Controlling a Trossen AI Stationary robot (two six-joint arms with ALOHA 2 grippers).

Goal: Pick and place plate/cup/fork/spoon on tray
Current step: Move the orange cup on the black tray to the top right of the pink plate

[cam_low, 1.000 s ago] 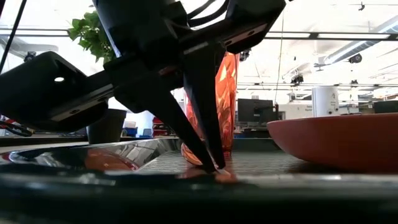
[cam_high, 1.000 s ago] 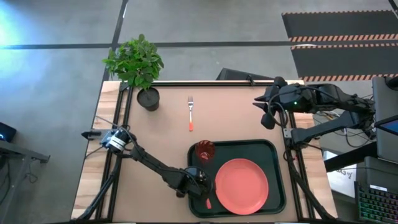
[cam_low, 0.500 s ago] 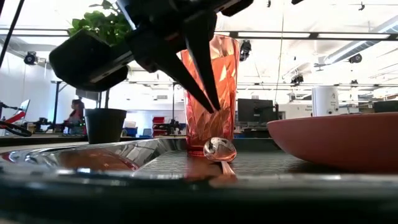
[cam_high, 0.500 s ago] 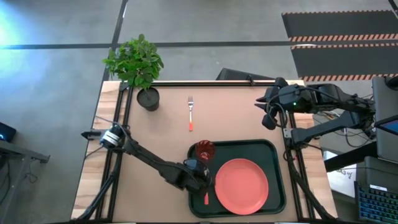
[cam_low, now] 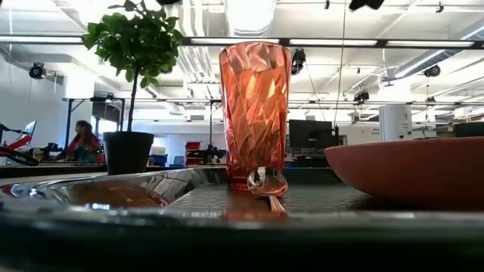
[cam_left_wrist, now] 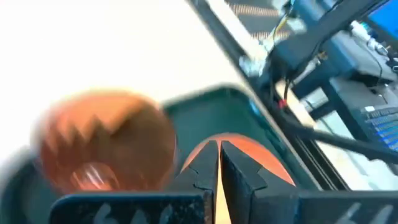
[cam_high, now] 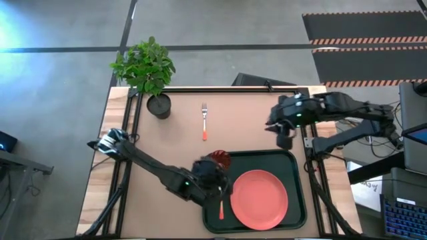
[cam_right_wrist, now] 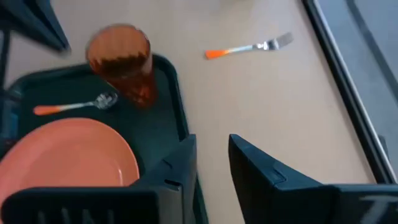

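Note:
The dark green tray [cam_high: 295, 162] lies at the table's near right. On it are the coral plate [cam_high: 259, 199], the red-brown cup [cam_high: 219, 159], standing upright at the tray's far left corner, and the spoon [cam_high: 221, 209], lying flat between the cup and the near rim with its bowl [cam_low: 267, 181] toward the cup. The fork [cam_high: 205, 121] lies on the bare table beyond the tray. My left gripper [cam_high: 215, 181] is shut and empty, raised over the tray's left part beside the cup. My right gripper [cam_high: 283, 137] is open and empty, above the table just beyond the tray's far right corner.
A potted plant [cam_high: 157, 100] stands at the table's far left. Bare table lies around the fork [cam_right_wrist: 249, 48] and left of the tray. A person [cam_low: 79, 140] shows in the room beyond the table.
My left gripper has risen from the tray floor, up out of the low view, and drawn back toward the cup. The spoon stays lying flat on the tray where the fingers stood. My right gripper has moved a little toward the table's left and near edges.

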